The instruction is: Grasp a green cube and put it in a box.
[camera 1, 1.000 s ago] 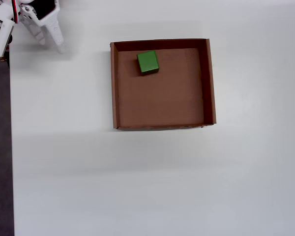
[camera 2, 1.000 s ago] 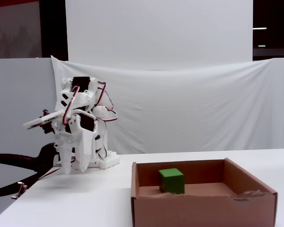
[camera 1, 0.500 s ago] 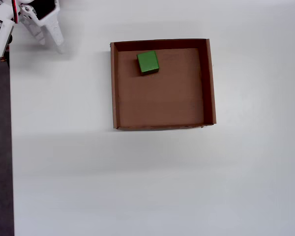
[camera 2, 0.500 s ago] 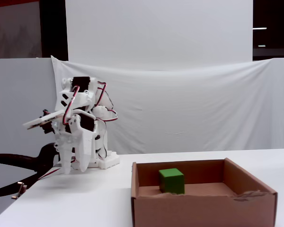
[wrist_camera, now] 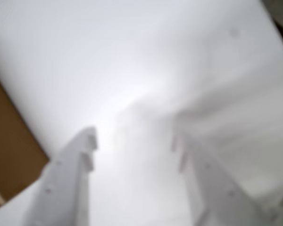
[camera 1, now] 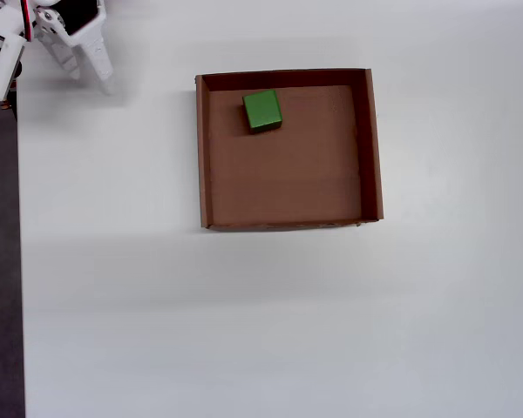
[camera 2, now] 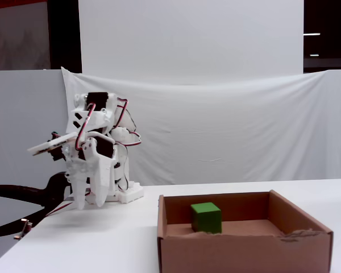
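The green cube lies on the floor of the brown cardboard box, near its top-left corner in the overhead view. In the fixed view the cube sits inside the box, towards its far left. My white gripper is at the table's top-left corner in the overhead view, well left of the box, and points down at the table. In the blurred wrist view the gripper is open, with only white table between the fingers. The cube does not show there.
The white table's left edge runs close to the arm, with dark floor beyond it. A white cloth backdrop hangs behind the table. A brown patch shows at the wrist view's left edge, too blurred to name.
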